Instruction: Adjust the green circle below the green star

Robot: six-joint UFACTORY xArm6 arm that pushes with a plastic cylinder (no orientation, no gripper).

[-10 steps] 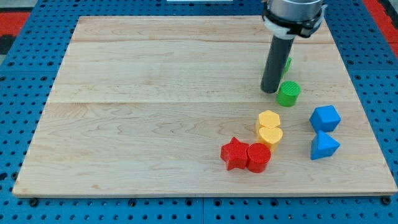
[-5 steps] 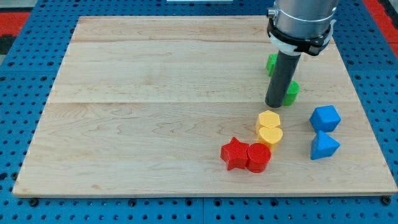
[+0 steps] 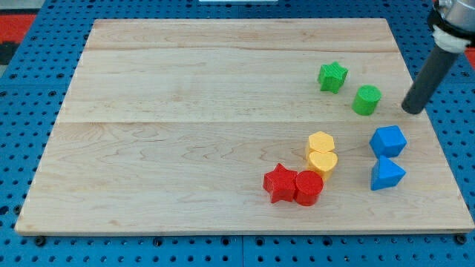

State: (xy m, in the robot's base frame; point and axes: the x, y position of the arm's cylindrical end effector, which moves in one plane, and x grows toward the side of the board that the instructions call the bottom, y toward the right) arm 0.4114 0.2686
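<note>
The green circle point(image 3: 366, 99) lies on the wooden board point(image 3: 185, 111), below and to the right of the green star point(image 3: 332, 76), a small gap apart. My tip point(image 3: 412, 110) rests on the board near its right edge, to the right of the green circle and not touching it. It stands above and to the right of the blue blocks.
A blue cube point(image 3: 388, 140) and a blue triangle point(image 3: 386, 173) sit at the right. A yellow hexagon point(image 3: 320, 143) and a yellow heart point(image 3: 323, 161) touch in the middle right. A red star point(image 3: 280, 182) and a red cylinder point(image 3: 308, 187) touch below them.
The green circle has shifted right and a little up. My tip has swung from the circle's left side far to the right, uncovering the green star.
</note>
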